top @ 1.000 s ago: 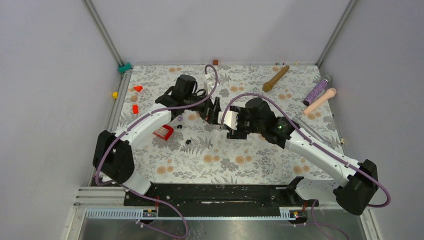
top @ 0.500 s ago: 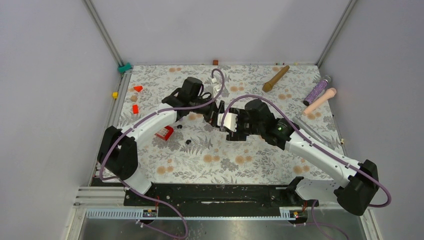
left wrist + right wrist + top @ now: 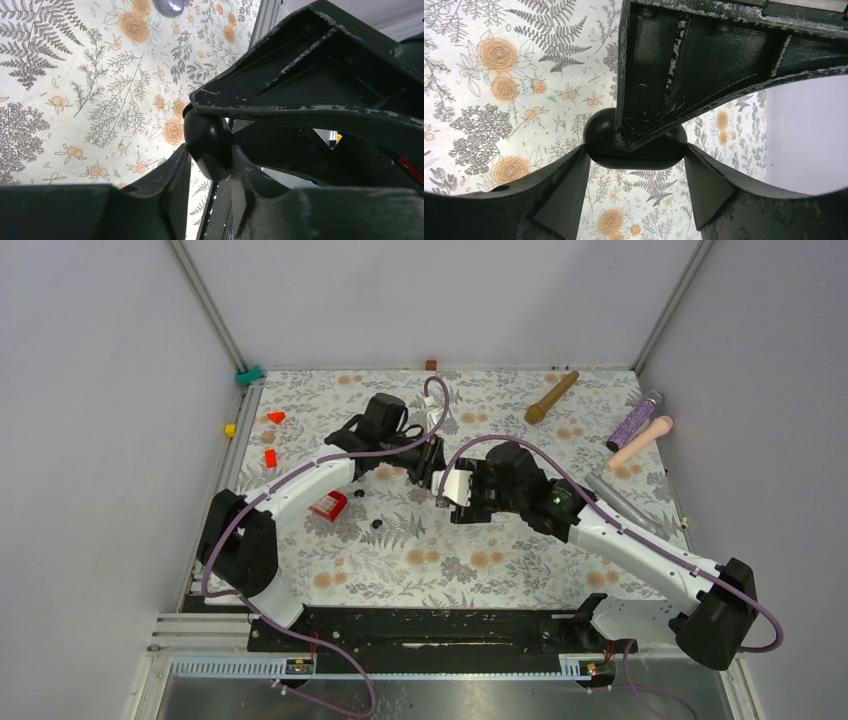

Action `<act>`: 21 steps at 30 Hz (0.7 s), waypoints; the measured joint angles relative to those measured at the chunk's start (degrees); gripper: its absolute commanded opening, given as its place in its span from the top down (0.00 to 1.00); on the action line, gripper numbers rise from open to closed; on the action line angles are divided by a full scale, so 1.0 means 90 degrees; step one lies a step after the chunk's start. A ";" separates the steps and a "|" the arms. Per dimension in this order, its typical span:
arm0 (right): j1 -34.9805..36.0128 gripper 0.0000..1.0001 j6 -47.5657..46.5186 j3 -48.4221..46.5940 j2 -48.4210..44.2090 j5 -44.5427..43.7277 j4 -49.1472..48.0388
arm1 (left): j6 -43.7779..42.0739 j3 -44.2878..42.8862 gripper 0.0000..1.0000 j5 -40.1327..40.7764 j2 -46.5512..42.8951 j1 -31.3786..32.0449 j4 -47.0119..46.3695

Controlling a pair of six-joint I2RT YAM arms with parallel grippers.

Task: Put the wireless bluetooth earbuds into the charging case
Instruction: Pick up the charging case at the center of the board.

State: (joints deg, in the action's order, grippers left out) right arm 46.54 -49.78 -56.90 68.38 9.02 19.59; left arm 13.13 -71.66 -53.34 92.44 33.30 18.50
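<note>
**Two-armed hold on the charging case, before any earbud is loaded.**

Slightly toward 12 o'clock from the middle of the table (image 3: 500, 575), the left gripper (image 3: 433, 462) and right gripper (image 3: 443, 483) meet tip to tip.

*Right wrist view.* The charging case (image 3: 634, 160) is a glossy black oblong with rounded ends.
- It spans the right jaws lengthwise. They stand wide, one finger against each end, which braces the case against turning.
- A finger of the left gripper crosses its top from 12 o'clock.

*Left wrist view.* The left jaws are drawn almost together and pinch what seems to be the same black body across its thin side.

*Likely purpose.* The right gripper hands the whole case over to the left gripper. The fingers cover the seam, so it cannot be told whether it has parted. The case is lifted clear of the table.

*Earbuds.* None is seen in the case or in either gripper.
- Two black earbuds (image 3: 376, 524) lie loose at about 8 o'clock from the grip.
- They are near the red tray (image 3: 327, 505) but apart from it. The tray sits farther out, toward 9 o'clock.
- A pale rounded object (image 3: 170, 4) at the top edge of the left wrist view may be a purple case.

*Progress.* Insertion appears not yet begun. The case must open and one gripper must let go to fetch an earbud.
</note>
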 measured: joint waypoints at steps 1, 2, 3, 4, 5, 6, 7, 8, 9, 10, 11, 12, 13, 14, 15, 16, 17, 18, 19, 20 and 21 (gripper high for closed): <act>0.0010 0.30 -0.0017 0.0000 0.0000 -0.0046 -0.0036 | 0.0039 0.0000 0.84 -0.0005 0.0005 -0.0012 0.0002; 0.0022 0.27 -0.0027 0.0000 0.0002 -0.0085 -0.0068 | 0.0075 0.0000 0.88 -0.0010 0.0005 -0.0034 0.0005; 0.0032 0.19 -0.0019 0.0000 0.0002 -0.0100 -0.0075 | 0.0083 0.0000 0.91 -0.0024 0.0005 -0.0041 0.0000; 0.0036 0.11 -0.0005 0.0000 0.0002 -0.0114 -0.0075 | 0.0083 0.0000 0.93 -0.0024 0.0005 -0.0041 -0.0005; 0.0039 0.04 0.0029 0.0000 0.0002 -0.0119 -0.0073 | 0.0083 0.0000 0.96 -0.0029 0.0005 -0.0039 -0.0005; 0.0039 0.01 0.0083 0.0000 0.0002 -0.0121 -0.0073 | 0.0034 0.0000 0.97 -0.0044 0.0005 -0.0036 -0.0012; 0.0039 0.01 0.0141 -0.0002 0.0002 -0.0153 -0.0087 | 0.0010 0.0000 0.97 -0.0049 0.0005 -0.0032 -0.0002; 0.0036 0.01 0.0206 -0.0027 0.0002 -0.0175 -0.0090 | -0.0024 0.0000 0.97 -0.0051 0.0005 -0.0019 0.0000; 0.0036 0.01 0.0287 -0.0063 0.0002 -0.0189 -0.0075 | -0.0073 0.0000 0.98 -0.0051 0.0005 -0.0012 0.0015; 0.0036 0.01 0.0359 -0.0107 0.0002 -0.0202 -0.0049 | -0.0095 0.0000 0.98 -0.0051 0.0002 -0.0012 0.0024; 0.0036 0.01 0.0449 -0.0182 0.0000 -0.0204 0.0010 | -0.0136 0.0000 0.98 -0.0051 -0.0005 -0.0015 0.0041; 0.0036 0.01 0.0544 -0.0274 -0.0010 -0.0197 0.0085 | -0.0172 0.0000 0.98 -0.0051 -0.0022 -0.0015 0.0070; 0.0034 0.00 0.0646 -0.0374 -0.0029 -0.0148 0.0177 | -0.0206 0.0000 0.98 -0.0051 -0.0056 -0.0019 0.0117; 0.0029 0.00 0.0731 -0.0461 -0.0058 -0.0080 0.0253 | -0.0238 0.0000 0.99 -0.0051 -0.0100 -0.0032 0.0148; 0.0007 0.00 0.0865 -0.0590 -0.0112 0.0029 0.0355 | -0.0267 0.0000 1.00 -0.0053 -0.0168 -0.0056 0.0177; -0.0015 0.00 0.0959 -0.0687 -0.0155 0.0136 0.0432 | -0.0291 0.0000 1.00 -0.0058 -0.0245 -0.0090 0.0185; -0.0061 0.00 0.1086 -0.0823 -0.0211 0.0287 0.0544 | -0.0313 0.0000 1.00 -0.0073 -0.0352 -0.0136 0.0185; -0.0109 0.01 0.1197 -0.0937 -0.0260 0.0403 0.0617 | -0.0338 0.0000 1.00 -0.0097 -0.0459 -0.0182 0.0189; -0.0221 0.00 0.1377 -0.1090 -0.0308 0.0597 0.0707 | -0.0372 -0.0002 1.00 -0.0129 -0.0593 -0.0245 0.0202; -0.0340 0.00 0.1537 -0.1224 -0.0357 0.0782 0.0782 | -0.0427 -0.0019 1.00 -0.0158 -0.0714 -0.0301 0.0248; -0.0515 0.01 0.1746 -0.1367 -0.0408 0.1013 0.0840 | -0.0503 -0.0056 1.00 -0.0182 -0.0835 -0.0347 0.0308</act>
State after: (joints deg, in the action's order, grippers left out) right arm 41.91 -34.06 -69.21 64.71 18.13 27.16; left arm 8.60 -72.16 -54.98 84.93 30.17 21.28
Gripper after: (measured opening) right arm 0.993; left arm 0.300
